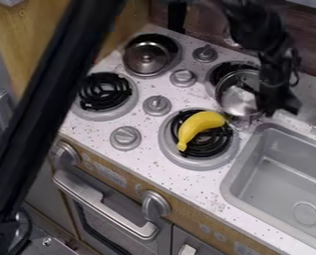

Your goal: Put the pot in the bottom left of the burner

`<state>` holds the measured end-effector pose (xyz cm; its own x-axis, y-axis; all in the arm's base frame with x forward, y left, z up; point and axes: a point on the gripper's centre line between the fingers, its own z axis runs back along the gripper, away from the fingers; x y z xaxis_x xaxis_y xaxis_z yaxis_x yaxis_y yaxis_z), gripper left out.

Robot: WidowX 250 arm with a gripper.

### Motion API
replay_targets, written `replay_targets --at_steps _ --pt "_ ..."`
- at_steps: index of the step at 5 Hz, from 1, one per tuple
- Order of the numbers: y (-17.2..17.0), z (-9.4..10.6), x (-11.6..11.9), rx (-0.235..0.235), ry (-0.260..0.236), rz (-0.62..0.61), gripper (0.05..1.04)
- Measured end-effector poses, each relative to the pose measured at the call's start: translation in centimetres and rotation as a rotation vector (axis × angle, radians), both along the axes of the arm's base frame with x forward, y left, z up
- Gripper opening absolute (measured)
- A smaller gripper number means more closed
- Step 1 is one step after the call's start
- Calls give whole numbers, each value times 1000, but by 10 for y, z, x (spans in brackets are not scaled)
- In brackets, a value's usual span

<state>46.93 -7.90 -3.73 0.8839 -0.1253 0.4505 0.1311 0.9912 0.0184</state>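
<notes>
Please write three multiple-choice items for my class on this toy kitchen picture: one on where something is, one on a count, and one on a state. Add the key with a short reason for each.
1. Where does the yellow banana lie?
A) In the sink
B) On the upper left burner
C) On the lower right burner

2. How many knobs stand on the white stove top?
A) Two
B) Four
C) Six

3. What is the state of the lower left burner?
A) Bare, with nothing on its coils
B) Holding a pot
C) Covered by a cloth

Key:
1: C, since the banana lies across that burner's black coils.
2: B, since four grey knobs run in a slanting line between the left and right burners.
3: A, since its black coils show with nothing on them.
</notes>
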Motion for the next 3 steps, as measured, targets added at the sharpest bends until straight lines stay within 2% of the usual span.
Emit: replay_targets --at_steps 1,2,3 --pt "0 50 -8 -31 -80 -14 70" --pt "42 80 -13 18 -141 126 70" --pt "97 79 -23 74 -72 269 70"
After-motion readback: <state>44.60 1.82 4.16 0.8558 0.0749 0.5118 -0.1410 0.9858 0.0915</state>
